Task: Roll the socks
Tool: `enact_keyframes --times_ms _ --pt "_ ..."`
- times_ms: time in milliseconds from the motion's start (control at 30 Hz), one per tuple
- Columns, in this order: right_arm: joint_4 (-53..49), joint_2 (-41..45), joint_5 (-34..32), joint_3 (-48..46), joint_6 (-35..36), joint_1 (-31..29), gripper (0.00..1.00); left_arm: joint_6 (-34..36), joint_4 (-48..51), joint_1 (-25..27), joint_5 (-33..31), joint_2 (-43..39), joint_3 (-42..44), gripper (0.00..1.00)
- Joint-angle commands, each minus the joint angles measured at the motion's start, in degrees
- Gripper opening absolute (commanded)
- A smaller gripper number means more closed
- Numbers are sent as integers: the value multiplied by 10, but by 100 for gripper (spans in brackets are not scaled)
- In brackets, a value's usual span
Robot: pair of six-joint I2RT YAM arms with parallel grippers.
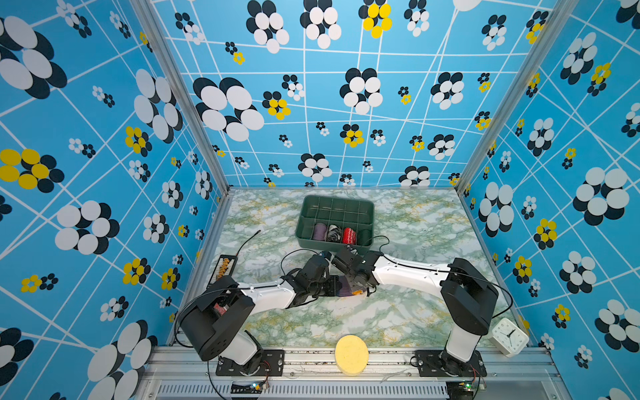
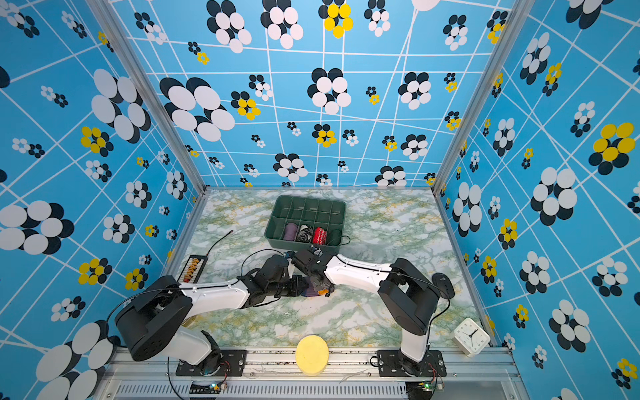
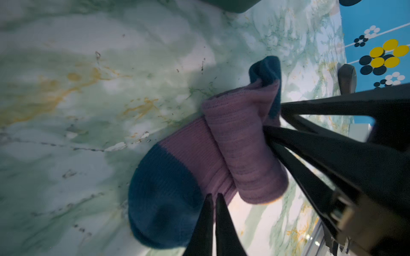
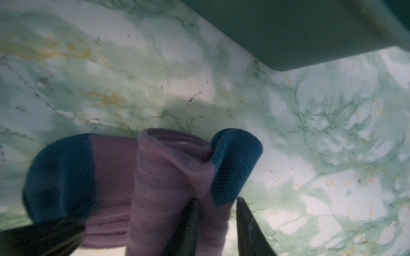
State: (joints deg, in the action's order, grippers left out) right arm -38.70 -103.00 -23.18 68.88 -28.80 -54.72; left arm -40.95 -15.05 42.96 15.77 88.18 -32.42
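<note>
On the table point(image 1: 346, 322), socks point(image 1: 344, 289) half-hidden — left tool point(image 3: 214, 196) shut above them, right tool point(image 4: 216, 199) parted.

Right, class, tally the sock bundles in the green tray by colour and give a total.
Purple bundle: 1
Black-and-white bundle: 1
Red bundle: 1
Total: 3 clear bundles; the fourth slot of the green tray is too dark to judge.

Part-rolled socks point(image 4: 168, 177) between parted claw point(image 4: 216, 199)
</note>
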Motion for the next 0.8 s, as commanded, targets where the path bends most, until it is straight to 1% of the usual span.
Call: enact_keyframes --times_ms 0,167,233,333,433,500,567,767 --pt "0 32 4 -9 -2 3 38 -7 -34 2 -14 33 -3 8" --pt "3 67 4 -16 -3 5 47 -9 -42 -1 -17 58 1 8" --pt "7 82 12 -17 -2 5 48 -11 -46 -2 -17 63 5 8" --pt "25 95 48 -23 1 5 49 -12 -50 -5 -16 66 9 8" --pt "29 86 79 -20 0 5 49 -12 -52 -6 -16 67 11 8" --pt "29 72 88 -16 -2 1 50 -12 -52 -7 -15 67 10 8" --pt "25 56 85 -10 -2 -5 53 -12 -52 -9 -15 67 13 8" --pt "-2 11 54 21 2 -14 54 -13 -56 -15 -13 64 20 8"
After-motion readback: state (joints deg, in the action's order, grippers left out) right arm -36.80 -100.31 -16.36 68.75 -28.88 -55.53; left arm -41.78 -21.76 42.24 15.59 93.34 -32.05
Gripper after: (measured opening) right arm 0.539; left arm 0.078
